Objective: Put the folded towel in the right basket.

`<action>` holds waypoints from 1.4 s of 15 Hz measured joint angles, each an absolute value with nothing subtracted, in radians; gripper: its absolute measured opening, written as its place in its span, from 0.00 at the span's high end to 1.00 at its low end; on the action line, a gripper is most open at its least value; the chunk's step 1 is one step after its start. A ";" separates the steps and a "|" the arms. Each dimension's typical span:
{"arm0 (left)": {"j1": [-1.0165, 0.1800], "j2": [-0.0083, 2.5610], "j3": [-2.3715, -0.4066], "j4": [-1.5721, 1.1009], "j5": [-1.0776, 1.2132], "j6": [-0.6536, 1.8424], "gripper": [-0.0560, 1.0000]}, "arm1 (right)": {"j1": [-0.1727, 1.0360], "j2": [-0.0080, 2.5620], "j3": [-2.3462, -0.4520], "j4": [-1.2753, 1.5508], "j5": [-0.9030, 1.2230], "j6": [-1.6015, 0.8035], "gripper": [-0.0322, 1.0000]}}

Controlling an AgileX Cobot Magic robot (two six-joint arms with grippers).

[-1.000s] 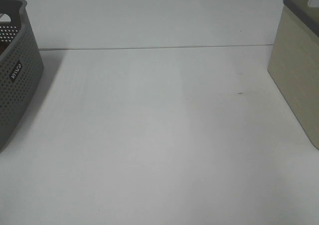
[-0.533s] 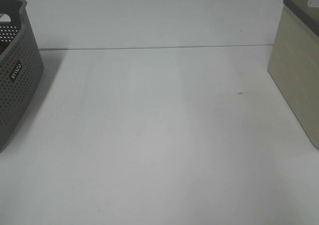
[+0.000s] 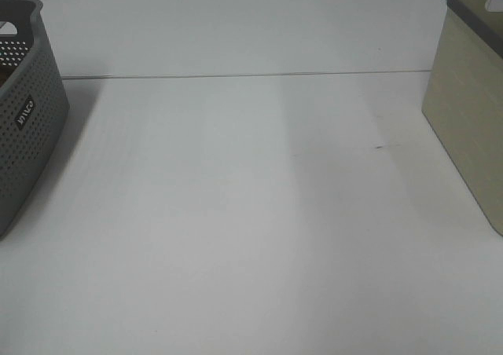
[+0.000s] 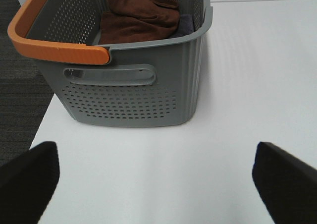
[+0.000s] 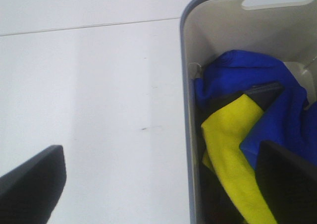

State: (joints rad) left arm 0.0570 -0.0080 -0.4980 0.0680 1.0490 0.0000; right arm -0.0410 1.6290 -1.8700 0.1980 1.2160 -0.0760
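A folded brown towel (image 4: 138, 16) lies inside the grey perforated left basket (image 4: 133, 95), which has an orange handle (image 4: 54, 48). My left gripper (image 4: 158, 184) is open and empty above the table, a short way in front of that basket. The beige right basket (image 3: 471, 111) stands at the table's right edge. In the right wrist view its rim (image 5: 187, 85) shows, with blue cloth (image 5: 247, 75) and yellow cloth (image 5: 233, 149) inside. My right gripper (image 5: 158, 184) is open and empty above that basket's left rim. Neither gripper shows in the exterior high view.
The left basket (image 3: 23, 127) stands at the table's left edge, beside dark floor (image 4: 20, 100). A seam (image 3: 236, 75) crosses the white table (image 3: 251, 214) at the back. A greyish cloth (image 4: 187, 23) lies under the brown towel.
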 joint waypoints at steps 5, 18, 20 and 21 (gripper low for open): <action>0.057 -0.008 -0.498 0.068 1.049 0.000 0.01 | -0.021 1.245 -1.433 0.137 1.218 -0.067 0.01; 0.057 -0.008 -0.498 0.068 1.049 0.000 0.02 | -0.021 0.117 -0.547 0.129 1.151 -0.076 0.01; 0.057 -0.008 -0.498 0.068 1.049 0.000 0.02 | -0.021 0.009 -0.545 0.129 1.149 -0.102 0.01; 0.057 -0.008 -0.498 0.068 1.049 0.000 0.02 | -0.021 -0.004 -0.543 0.129 1.146 -0.103 0.01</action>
